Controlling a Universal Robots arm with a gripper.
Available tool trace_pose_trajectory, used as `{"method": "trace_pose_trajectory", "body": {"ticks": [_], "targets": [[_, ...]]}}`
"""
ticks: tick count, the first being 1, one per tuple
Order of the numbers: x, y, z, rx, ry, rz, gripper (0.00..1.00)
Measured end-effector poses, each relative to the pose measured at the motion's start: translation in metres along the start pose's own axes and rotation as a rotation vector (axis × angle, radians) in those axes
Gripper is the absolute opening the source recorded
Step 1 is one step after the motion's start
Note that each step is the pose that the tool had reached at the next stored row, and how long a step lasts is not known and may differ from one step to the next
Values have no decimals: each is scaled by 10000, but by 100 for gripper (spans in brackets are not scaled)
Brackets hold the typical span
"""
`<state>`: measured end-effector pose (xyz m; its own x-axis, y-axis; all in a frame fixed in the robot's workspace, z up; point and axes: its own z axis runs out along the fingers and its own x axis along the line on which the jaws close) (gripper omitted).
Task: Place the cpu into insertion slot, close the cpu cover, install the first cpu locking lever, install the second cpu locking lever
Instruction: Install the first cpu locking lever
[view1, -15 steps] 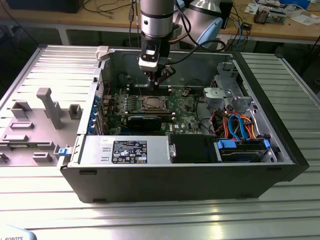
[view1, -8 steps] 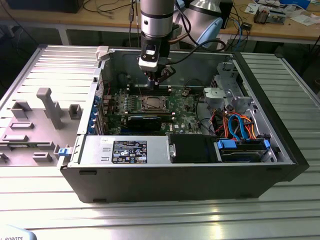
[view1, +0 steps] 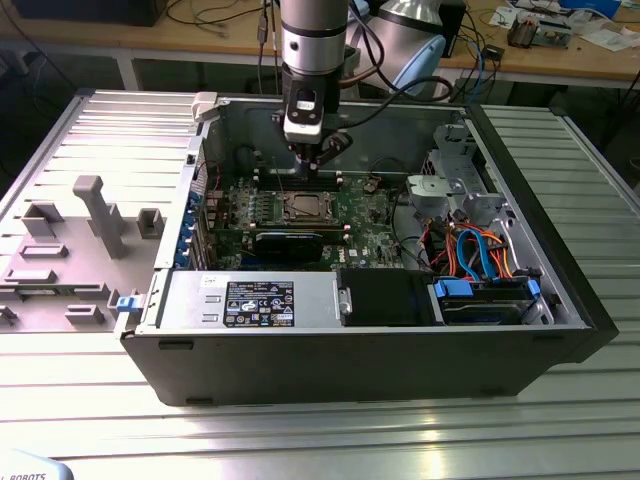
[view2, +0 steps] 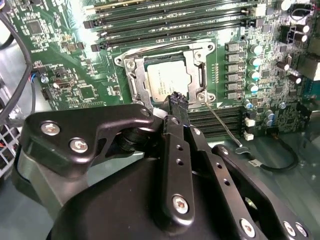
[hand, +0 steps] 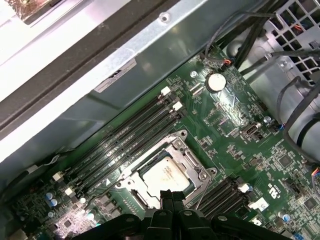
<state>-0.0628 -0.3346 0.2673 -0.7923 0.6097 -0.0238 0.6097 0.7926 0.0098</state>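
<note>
Open black and grey metal computer case (view1: 360, 365) lying on a ribbed metal table (view1: 300, 440), arm reaching down into it. Black two-finger gripper (view1: 311, 160) hangs low over the green circuit board (view1: 372, 232), right above the socket area. In both wrist views its fingertips (hand: 166, 196) are pressed together with nothing seen between them, poised at one corner of the square, silvery-rimmed insertion slot (view2: 206, 48); contact with the metal cannot be told. The small square silver-tan cpu (view2: 169, 81) sits flat inside that slot. The thin silvery cpu cover (view2: 138, 75), a frame plate, lies down flat over it, chip showing through the window. A thin metal wire lever (view2: 222, 127) starts at the corner beside the fingertips and slants out across the long black memory slots (view2: 227, 116), standing off from the socket's side. A second wire lever (view2: 155, 47) lies along the far edge of the socket; hooked or not, cannot tell.
</note>
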Motion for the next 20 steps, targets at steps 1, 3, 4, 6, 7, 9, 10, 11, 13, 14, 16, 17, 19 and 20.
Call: {"method": "trace_pose_trajectory", "body": {"ticks": [1, 3, 4, 6, 7, 9, 10, 11, 13, 14, 16, 17, 19, 20], "targets": [[0, 0, 0, -4, 2, -158, 11], [0, 0, 0, -9, 4, -368, 11], [0, 0, 0, -12, 5, -497, 11], [0, 0, 0, -15, 6, -613, 11], [0, 0, 0, -16, 6, -659, 11], [0, 0, 0, -17, 7, -697, 11], [0, 0, 0, -17, 7, -697, 11], [0, 0, 0, -17, 7, -699, 11], [0, 0, 0, -17, 7, -700, 11], [0, 0, 0, -17, 7, -700, 11], [0, 0, 0, -18, 7, -700, 11], [0, 0, 0, -17, 7, -700, 11], [0, 0, 0, -17, 7, -701, 11], [0, 0, 0, -18, 7, -701, 11]]}}
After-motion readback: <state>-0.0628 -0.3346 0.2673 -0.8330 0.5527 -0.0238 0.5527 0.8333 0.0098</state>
